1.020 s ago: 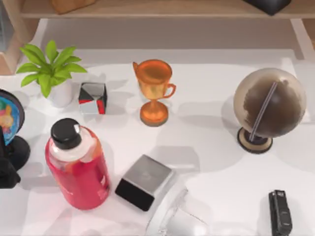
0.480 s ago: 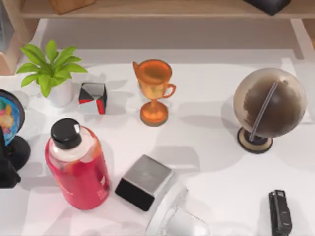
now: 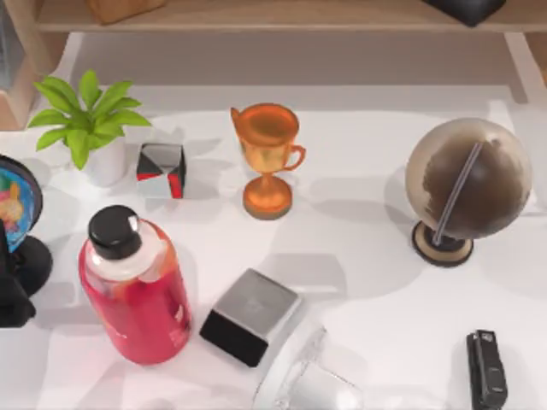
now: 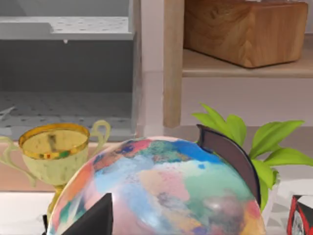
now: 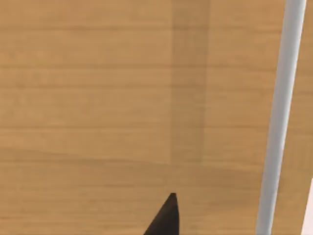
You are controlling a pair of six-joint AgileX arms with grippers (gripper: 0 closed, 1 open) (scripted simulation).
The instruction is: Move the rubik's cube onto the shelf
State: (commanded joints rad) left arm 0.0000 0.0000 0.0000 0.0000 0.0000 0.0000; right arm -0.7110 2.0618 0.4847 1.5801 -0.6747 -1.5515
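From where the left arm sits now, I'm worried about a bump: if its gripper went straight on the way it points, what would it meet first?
Most likely the colourful globe: in the left wrist view it sits directly ahead of the left gripper, close in. Behind it are the gold trophy and green plant, though depth is hard to judge.

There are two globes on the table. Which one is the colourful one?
The globe at the table's left edge, beside the potted plant; it has bright blue, orange and green patches. The globe on the right is plain brown and grey.

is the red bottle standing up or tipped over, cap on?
Upright, cap on: the top view looks down on the red bottle, its black cap above the body.
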